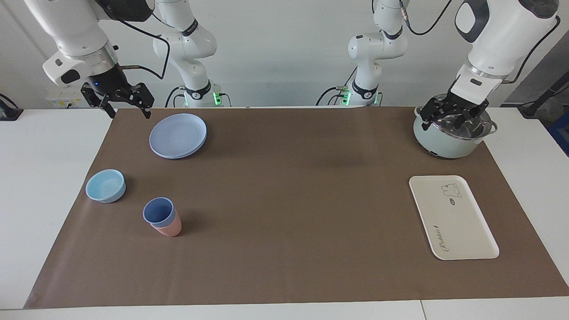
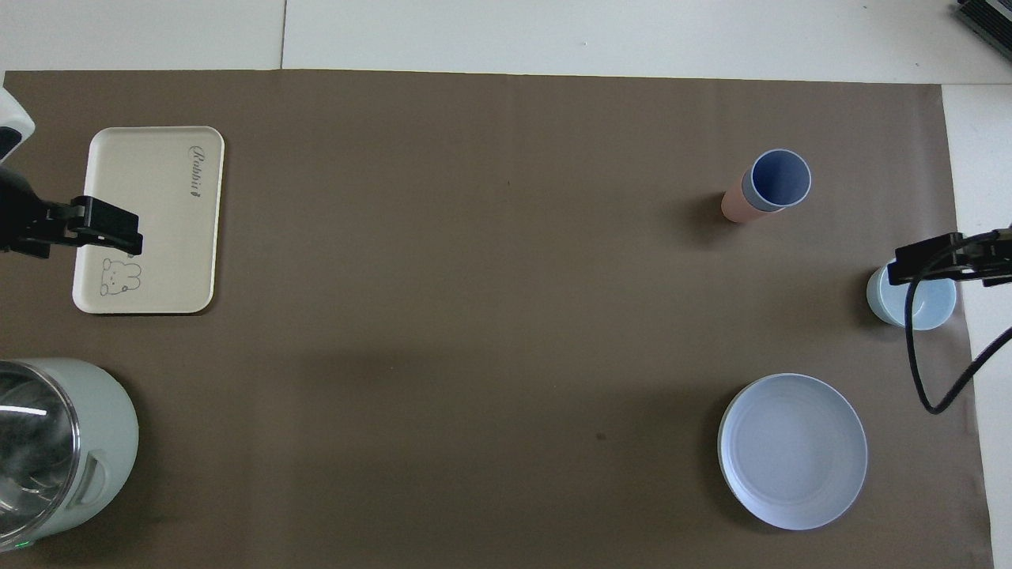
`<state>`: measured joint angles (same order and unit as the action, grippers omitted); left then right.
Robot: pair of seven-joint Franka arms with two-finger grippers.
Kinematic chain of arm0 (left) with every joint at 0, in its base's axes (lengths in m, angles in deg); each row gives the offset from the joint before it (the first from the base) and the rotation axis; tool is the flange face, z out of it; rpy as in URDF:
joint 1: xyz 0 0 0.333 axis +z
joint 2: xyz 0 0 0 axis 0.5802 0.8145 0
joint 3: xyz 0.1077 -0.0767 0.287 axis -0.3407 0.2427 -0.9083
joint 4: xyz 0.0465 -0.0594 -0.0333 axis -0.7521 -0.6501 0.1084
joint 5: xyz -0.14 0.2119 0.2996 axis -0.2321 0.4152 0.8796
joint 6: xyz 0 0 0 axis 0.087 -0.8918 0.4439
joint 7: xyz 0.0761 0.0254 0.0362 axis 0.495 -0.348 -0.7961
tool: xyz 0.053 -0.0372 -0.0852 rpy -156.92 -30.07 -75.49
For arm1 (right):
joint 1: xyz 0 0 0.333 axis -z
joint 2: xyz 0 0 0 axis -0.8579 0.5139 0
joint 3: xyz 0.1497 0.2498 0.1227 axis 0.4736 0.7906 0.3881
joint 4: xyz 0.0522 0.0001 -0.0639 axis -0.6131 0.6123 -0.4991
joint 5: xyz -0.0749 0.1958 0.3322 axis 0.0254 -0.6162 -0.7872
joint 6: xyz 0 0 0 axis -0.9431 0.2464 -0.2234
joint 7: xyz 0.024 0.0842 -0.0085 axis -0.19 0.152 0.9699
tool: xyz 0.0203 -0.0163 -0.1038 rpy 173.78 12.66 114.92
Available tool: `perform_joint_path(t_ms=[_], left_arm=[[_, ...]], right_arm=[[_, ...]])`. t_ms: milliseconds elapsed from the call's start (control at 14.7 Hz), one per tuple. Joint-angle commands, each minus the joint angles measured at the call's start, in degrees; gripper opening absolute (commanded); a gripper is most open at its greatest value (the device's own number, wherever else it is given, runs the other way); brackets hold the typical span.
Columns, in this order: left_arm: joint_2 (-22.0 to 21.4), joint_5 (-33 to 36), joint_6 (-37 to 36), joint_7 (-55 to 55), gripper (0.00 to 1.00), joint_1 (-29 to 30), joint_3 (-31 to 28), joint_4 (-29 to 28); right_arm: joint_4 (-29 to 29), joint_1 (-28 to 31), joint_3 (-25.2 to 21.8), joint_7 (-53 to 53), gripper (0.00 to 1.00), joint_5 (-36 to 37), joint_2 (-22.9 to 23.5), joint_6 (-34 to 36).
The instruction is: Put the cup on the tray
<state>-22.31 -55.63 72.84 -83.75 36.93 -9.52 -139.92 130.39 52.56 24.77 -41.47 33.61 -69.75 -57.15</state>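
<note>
The periwinkle-blue cup (image 1: 158,210) stands upright, nested inside a salmon-pink cup (image 1: 170,229), toward the right arm's end of the table. It also shows in the overhead view (image 2: 780,180). The cream-white tray (image 1: 451,218) with the bear drawing lies flat and bare toward the left arm's end; it also shows in the overhead view (image 2: 170,237). My left gripper (image 1: 453,120) is open and empty, raised near the tray. My right gripper (image 1: 128,111) is open and empty, raised over the mat near the light-blue bowl. Both are well apart from the cup.
A pale green pot (image 1: 444,144) with a glass lid stands nearer to the robots than the tray. A round blue plate (image 1: 178,135) and a light-blue bowl (image 1: 106,186) lie nearer to the robots than the cups. A brown mat (image 1: 289,200) covers the table.
</note>
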Motion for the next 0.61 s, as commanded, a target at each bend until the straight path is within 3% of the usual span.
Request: perform_joint_path(t_ms=[0,543], left_arm=[[-1.37,0.21,1.37,0.79,1.0,-0.15,-0.13,-1.74],[-1.63,0.21,1.81,0.88,1.0,0.29,-0.22,-2.7]], right_arm=[[1.18,-0.08,-0.06,1.0,1.0,0.68,-1.36,-0.2],[1.54,0.01,0.11,0.92,1.0,0.41,-1.54,-0.9]])
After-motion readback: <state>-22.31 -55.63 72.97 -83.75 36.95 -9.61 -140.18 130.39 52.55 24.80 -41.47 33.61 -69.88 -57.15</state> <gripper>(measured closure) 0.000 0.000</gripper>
